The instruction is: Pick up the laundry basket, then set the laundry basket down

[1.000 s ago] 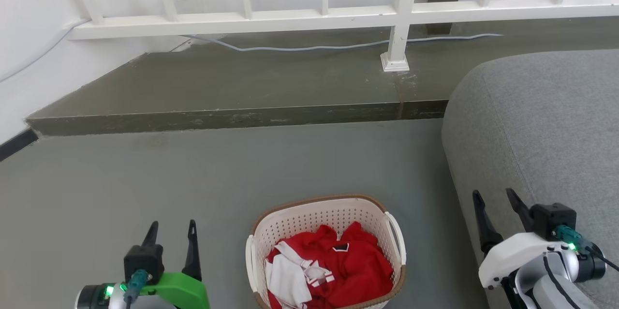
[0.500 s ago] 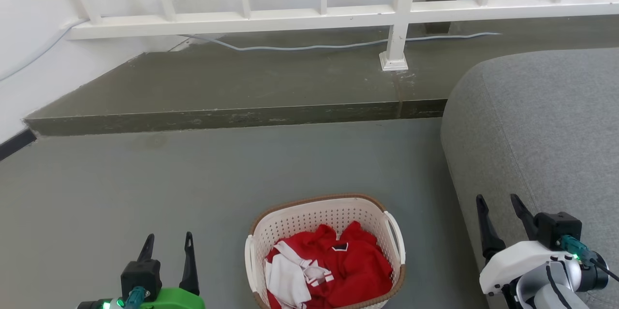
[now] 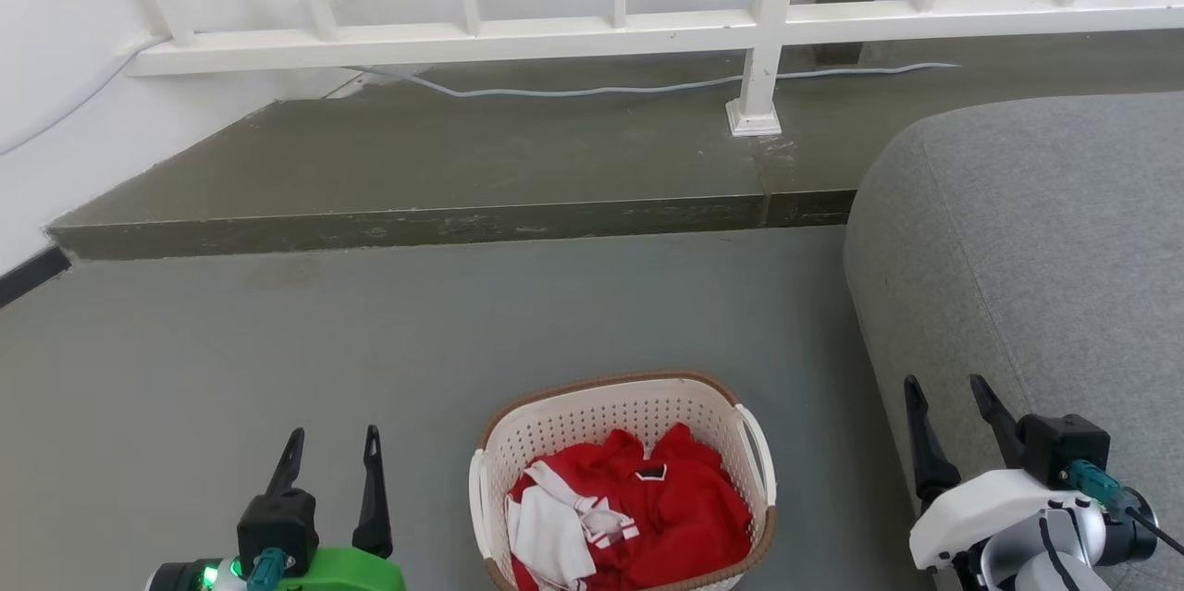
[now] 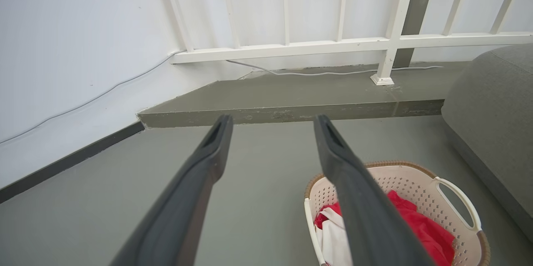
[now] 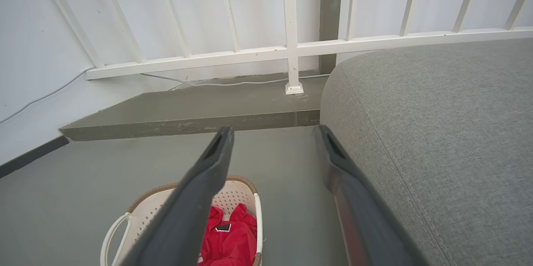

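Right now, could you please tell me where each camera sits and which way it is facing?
Head view: on the head, looking forward and down at the laundry basket on the floor; the open left jaws and right jaws flank it at the bottom corners.
Left wrist view: on the left wrist, looking along its fingers toward the white railing; basket lower right.
Right wrist view: on the right wrist, along its fingers; basket lower left, grey sofa right.
Both wrist views share basket and railing.

Bright, even daylight — soft shadows
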Available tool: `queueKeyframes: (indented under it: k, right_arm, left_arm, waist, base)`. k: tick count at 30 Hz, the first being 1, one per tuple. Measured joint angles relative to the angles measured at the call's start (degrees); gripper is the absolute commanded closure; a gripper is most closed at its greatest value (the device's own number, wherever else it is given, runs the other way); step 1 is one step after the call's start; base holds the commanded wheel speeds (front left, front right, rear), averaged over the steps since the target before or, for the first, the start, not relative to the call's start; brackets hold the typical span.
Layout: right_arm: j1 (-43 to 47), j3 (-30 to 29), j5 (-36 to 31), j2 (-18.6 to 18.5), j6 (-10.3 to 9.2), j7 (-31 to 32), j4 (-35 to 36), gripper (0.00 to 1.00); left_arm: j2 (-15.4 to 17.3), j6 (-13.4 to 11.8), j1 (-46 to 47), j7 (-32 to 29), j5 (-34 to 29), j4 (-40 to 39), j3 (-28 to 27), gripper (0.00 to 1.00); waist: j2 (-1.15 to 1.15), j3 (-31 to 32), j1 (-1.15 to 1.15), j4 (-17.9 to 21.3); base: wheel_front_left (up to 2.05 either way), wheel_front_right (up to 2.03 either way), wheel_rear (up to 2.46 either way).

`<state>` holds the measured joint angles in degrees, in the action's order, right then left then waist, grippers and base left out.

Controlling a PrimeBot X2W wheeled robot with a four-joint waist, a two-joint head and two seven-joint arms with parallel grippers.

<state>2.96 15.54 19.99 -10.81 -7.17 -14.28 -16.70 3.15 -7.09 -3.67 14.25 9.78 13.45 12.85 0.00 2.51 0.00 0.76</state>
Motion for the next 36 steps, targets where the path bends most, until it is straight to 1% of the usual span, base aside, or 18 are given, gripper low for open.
queueKeyframes:
  k: [12, 13, 18, 23, 28, 29, 36]
  right_arm:
    - [0.7, -0.8, -0.8, 0.6, 0.0, 0.0, 1.2, 0.0]
    - [0.9, -1.0, -0.8, 0.8, 0.0, 0.0, 1.3, 1.0]
    - [2.3, -0.8, -0.5, 1.8, 0.2, 0.2, 0.0, 1.0]
    - [2.3, -1.5, 1.1, 1.9, 0.62, 0.3, -0.1, 1.0]
    - [2.3, -2.5, 4.3, 2.2, 1.3, 1.3, -0.1, 1.0]
    - [2.2, -2.9, 5.8, 2.4, 1.59, 1.8, -0.1, 1.0]
    - [2.1, -4.2, 12.6, 2.8, 2.29, 3.3, 0.0, 1.0]
  left_arm:
    - [-0.1, 0.0, -2.4, 0.0, 0.0, -1.1, 0.7, 0.0]
    - [-0.1, 0.0, -2.5, 0.0, -0.2, -1.3, 0.8, 1.0]
    - [-0.4, 0.1, -3.1, -0.1, 0.2, 0.1, 1.0, 1.0]
    - [-0.4, 0.5, -3.4, -0.1, 1.4, 0.1, 0.9, 1.0]
    - [-0.4, 1.1, -3.4, -0.1, 4.7, -0.3, 0.9, 1.0]
    - [-0.4, 1.1, -3.4, -0.5, 6.7, -0.8, 0.9, 1.0]
    - [-0.4, 2.4, -3.4, -1.6, 13.8, -1.3, 0.1, 1.0]
  waist:
    - [0.0, -0.1, 0.0, 0.1]
    - [0.0, -0.1, 0.0, 0.1]
    - [0.0, -0.2, 0.0, 0.1]
    - [0.0, -0.3, 0.0, 0.1]
    - [0.0, -0.4, 0.0, 0.0]
    - [0.0, -0.5, 0.0, 0.0]
    - [0.0, -0.7, 0.0, -0.1]
  base:
    - [0.0, 0.0, 0.0]
    - [0.0, 0.0, 0.0]
    - [0.0, 0.0, 0.0]
    - [0.0, 0.0, 0.0]
    - [0.0, 0.0, 0.0]
    - [0.0, 0.0, 0.0]
    - [0.0, 0.0, 0.0]
